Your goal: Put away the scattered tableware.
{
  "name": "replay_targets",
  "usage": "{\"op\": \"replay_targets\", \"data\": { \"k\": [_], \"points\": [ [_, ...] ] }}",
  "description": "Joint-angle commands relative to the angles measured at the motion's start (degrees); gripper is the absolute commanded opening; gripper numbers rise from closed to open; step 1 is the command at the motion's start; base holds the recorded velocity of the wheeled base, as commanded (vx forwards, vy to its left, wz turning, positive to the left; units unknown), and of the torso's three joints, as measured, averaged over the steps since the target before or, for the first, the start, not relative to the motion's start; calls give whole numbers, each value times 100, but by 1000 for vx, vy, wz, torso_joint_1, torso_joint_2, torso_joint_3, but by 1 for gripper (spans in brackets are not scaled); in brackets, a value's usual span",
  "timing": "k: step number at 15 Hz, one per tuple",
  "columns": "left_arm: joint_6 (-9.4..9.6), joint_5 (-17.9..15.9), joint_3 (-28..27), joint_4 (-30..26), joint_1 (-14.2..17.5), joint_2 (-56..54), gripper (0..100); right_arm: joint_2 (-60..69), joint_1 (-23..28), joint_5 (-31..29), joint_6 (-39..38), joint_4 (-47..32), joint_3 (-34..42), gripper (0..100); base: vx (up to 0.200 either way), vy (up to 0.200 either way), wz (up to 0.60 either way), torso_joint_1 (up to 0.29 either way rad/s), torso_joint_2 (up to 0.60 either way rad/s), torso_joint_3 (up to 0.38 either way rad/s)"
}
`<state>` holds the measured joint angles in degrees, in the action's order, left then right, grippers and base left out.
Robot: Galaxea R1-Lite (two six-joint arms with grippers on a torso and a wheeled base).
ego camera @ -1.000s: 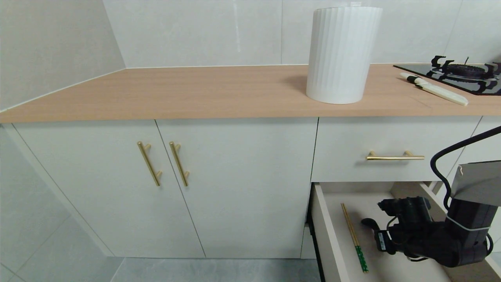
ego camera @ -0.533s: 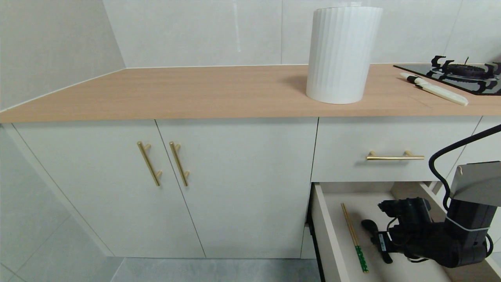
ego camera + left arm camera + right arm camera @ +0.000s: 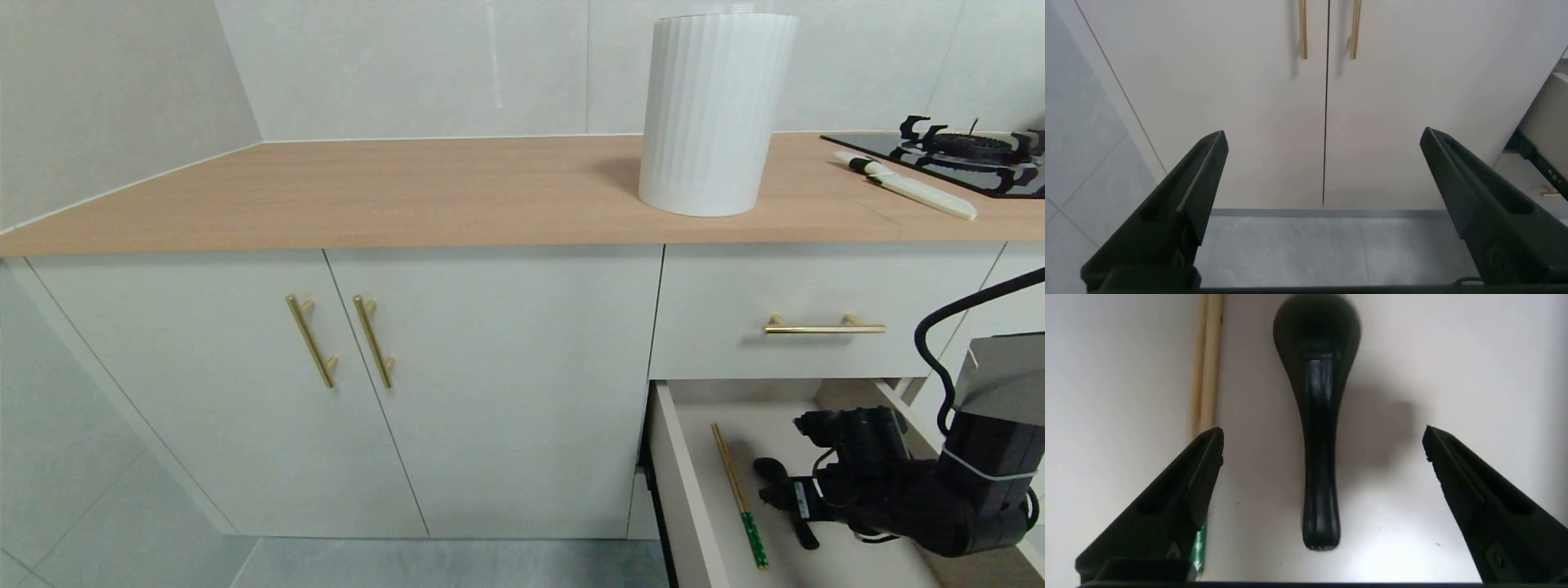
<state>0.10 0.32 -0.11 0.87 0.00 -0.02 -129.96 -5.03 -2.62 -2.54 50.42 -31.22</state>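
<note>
1. Black spoon [image 3: 1318, 482] lies flat in the open drawer [image 3: 676, 482], just beside the chopsticks [image 3: 739, 498] that lie nearer the drawer's left wall.
2. Right gripper [image 3: 1321, 445] hovers over the spoon, jaws wide, holding nothing.
3. Left gripper [image 3: 1323, 139], also spread and empty, faces the cabinet doors [image 3: 1327, 98].

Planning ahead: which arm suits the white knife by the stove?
Right. The long white knife lies at the wooden counter's right end, above the drawer where the open right claw is; the left claw faces cabinet doors.

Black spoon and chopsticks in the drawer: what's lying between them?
Nothing: only bare drawer floor separates the black spoon from the chopsticks, shown clearly in the right wrist view.
</note>
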Motion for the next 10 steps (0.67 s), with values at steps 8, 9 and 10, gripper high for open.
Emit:
{"op": "replay_targets", "data": {
  "k": [8,9,10],
  "points": [
    [-1,3,2,1,0,2,100,3091,-77,-10,-54,-6,1505,100,0,0,0,0,0,0],
    [25,-5,2,1,0,2,100,3372,-112,-10,-54,-15,1663,100,0,0,0,0,0,0],
    [8,-5,2,1,0,2,100,3618,-121,-10,-54,-32,1795,100,0,0,0,0,0,0]
  ]
}}
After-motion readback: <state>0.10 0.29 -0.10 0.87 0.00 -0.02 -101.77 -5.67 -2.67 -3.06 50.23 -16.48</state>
